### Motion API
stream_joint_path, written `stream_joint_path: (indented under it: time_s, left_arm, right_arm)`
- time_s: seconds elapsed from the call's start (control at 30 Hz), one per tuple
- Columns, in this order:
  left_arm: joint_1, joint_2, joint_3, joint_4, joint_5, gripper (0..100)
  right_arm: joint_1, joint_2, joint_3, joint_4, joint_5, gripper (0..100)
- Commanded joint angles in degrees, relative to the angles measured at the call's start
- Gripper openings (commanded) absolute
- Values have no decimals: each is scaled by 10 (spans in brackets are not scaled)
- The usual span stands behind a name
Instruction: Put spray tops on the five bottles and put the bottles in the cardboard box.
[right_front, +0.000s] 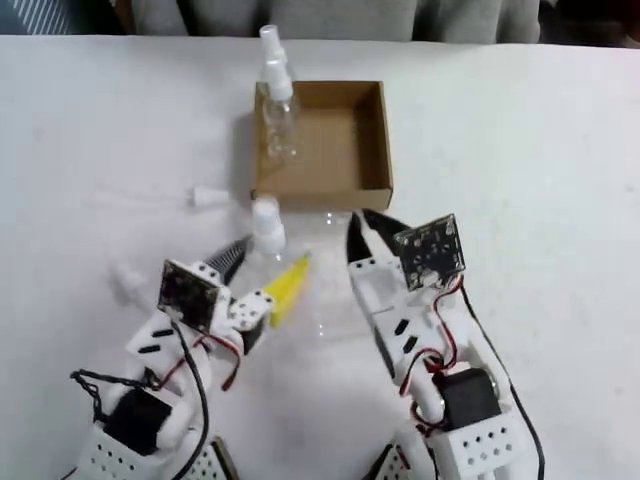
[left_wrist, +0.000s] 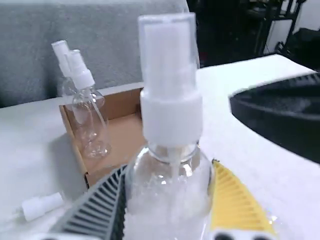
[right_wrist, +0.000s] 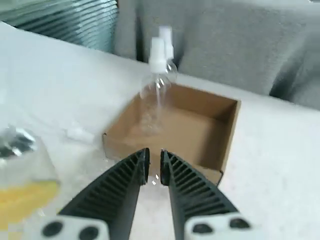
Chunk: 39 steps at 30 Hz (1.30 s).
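Left wrist view: left claw (left_wrist: 167, 202) clamps a spray-topped bottle (left_wrist: 169, 165); right claw (right_wrist: 153, 165), nearly closed, holds nothing.

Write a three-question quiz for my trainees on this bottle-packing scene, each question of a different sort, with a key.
1. True or false: the bottle gripped in the left hand has a fitted spray top.
2. Multiple choice: where does the loose spray top lie in relation to the cardboard box?
A. Inside it.
B. On the table beside it.
C. Balanced on its rim.
3. Fill the gap: the gripped bottle is ____ the cardboard box (inside or outside).

Key: 1 true; 2 B; 3 outside.
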Motion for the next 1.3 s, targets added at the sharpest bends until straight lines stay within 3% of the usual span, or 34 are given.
stream_joint_path:
  time_s: [0.0,0.27,0.5,0.87,1.27]
  left_arm:
    - [-59,-8,15,-129,1,23]
    - [-87,-7,20,-261,1,23]
    - [-83,22,6,-329,1,23]
    - [-86,451,-226,-447,2,23]
    - [-124,757,-251,-698,2,23]
  right_arm:
    - [37,-4,47,-31,1,17]
    - [86,-5,174,-160,1,17]
    - [82,-5,182,-169,1,17]
    - [94,-5,199,-167,1,17]
    - [103,-5,229,-172,4,17]
